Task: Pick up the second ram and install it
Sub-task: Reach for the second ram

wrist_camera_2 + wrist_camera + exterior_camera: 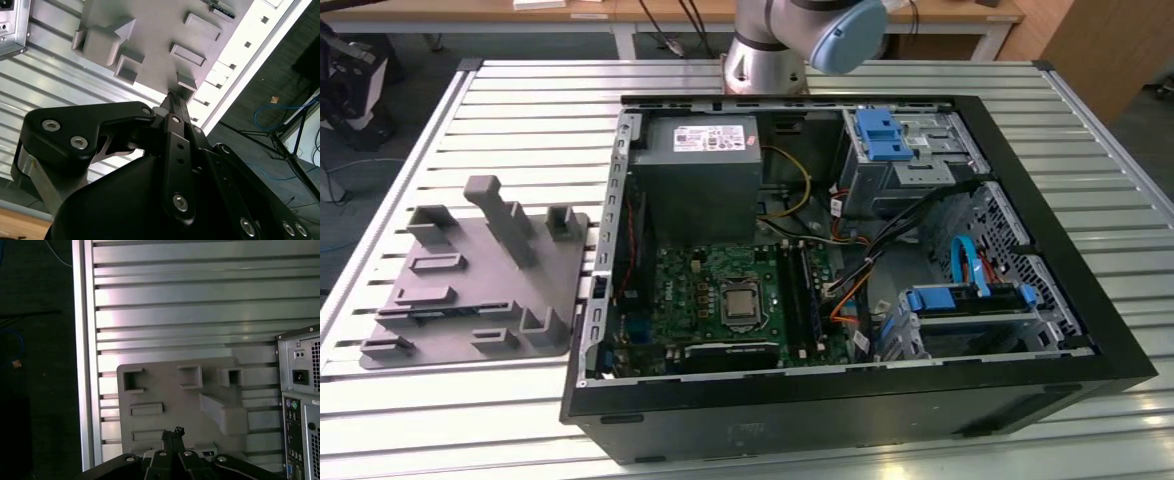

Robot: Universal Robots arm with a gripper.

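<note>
In both wrist views my gripper (pixel 175 98) (pixel 172 432) hangs above the grey holder plate (pixel 150 30) (pixel 165 390), its two black fingers pressed together with nothing between them. At the holder's edge a short piece of green board with dark chips shows, which looks like the second ram (pixel 221 9). Most of it is cut off by the picture's edge. In the exterior view the holder (pixel 467 290) lies on the table at the exterior view's left of the open computer case (pixel 854 270). The long black memory slots (pixel 803 290) sit on the green motherboard (pixel 707 300).
The case's black walls (pixel 1067 250) rise around the motherboard, with a power supply (pixel 700 165), cables and blue drive brackets (pixel 881 135) inside. A tall ramp block (pixel 500 215) (pixel 222 412) stands on the holder. The slatted table's edge (pixel 82 365) runs close beside the holder.
</note>
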